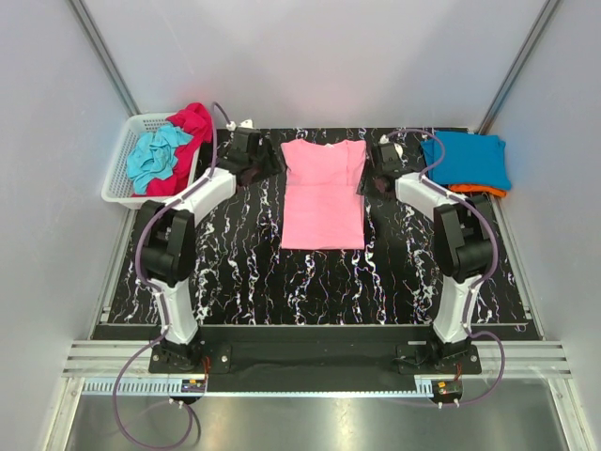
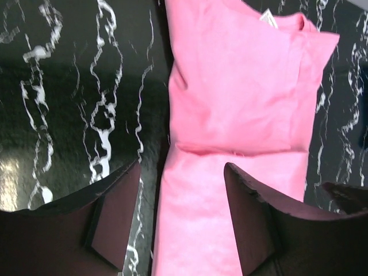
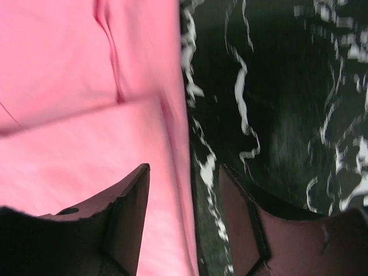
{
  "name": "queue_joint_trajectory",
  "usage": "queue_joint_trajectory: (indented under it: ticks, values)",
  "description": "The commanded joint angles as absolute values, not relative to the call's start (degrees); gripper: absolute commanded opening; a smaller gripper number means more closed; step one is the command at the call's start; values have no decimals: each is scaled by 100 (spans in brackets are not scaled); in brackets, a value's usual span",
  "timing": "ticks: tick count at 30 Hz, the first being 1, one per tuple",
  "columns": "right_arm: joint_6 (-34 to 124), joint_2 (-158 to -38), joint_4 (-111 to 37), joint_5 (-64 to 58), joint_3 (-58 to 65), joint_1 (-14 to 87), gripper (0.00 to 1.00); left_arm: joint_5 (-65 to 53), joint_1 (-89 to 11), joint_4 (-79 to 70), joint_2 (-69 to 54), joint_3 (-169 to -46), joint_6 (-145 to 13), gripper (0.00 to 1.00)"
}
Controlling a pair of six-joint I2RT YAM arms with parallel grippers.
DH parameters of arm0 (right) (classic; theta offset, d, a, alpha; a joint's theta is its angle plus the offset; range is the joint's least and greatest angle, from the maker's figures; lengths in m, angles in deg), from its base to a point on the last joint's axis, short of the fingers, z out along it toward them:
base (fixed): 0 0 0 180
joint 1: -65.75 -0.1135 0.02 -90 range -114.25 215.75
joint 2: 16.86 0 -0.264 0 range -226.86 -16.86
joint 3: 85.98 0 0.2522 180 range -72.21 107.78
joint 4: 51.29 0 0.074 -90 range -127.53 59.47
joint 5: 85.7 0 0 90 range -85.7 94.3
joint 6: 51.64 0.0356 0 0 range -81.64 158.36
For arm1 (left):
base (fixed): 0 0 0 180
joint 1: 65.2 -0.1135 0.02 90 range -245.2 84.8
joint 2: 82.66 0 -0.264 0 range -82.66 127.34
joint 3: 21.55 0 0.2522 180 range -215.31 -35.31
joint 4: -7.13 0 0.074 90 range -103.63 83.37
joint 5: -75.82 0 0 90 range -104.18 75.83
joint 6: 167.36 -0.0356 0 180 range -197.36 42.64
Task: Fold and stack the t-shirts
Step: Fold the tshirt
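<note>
The pink t-shirt [image 1: 324, 197] lies long axis near-to-far, neck at the far end; left gripper [image 2: 181, 172] and right gripper [image 3: 185, 169] gape empty.

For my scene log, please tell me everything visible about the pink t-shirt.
The light pink cotton-looking t-shirt lies flat in the middle of the black white-veined table, neck toward the far edge, a white label at the collar. Its sleeves look folded inward. The left fingers and right fingers stand open over its side edges; contact is unclear.
</note>
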State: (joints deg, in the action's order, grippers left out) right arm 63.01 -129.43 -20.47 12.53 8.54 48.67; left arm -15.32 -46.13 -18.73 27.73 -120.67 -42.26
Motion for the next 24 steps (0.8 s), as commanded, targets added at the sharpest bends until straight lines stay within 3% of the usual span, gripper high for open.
queue_joint_trajectory:
  ticks: [1, 13, 17, 24]
  values:
    - [6349, -12146, -2021, 748, 269, 4896, 63, -1198, -4587, -2366, 2387, -11759, -3966, 65]
    - [6508, -10440, -2328, -791, -2096, 4896, 73, 76, -4323, -1526, 1183, -8921, -3420, 66]
    - [6552, -10185, -2539, -1160, -2588, 4896, 73, 612, -4306, -1051, 989, -8436, -3245, 66]
    - [6622, -10281, -3031, -1284, -3046, 4896, 71, 516, -4306, -883, 1103, -8294, -3086, 67]
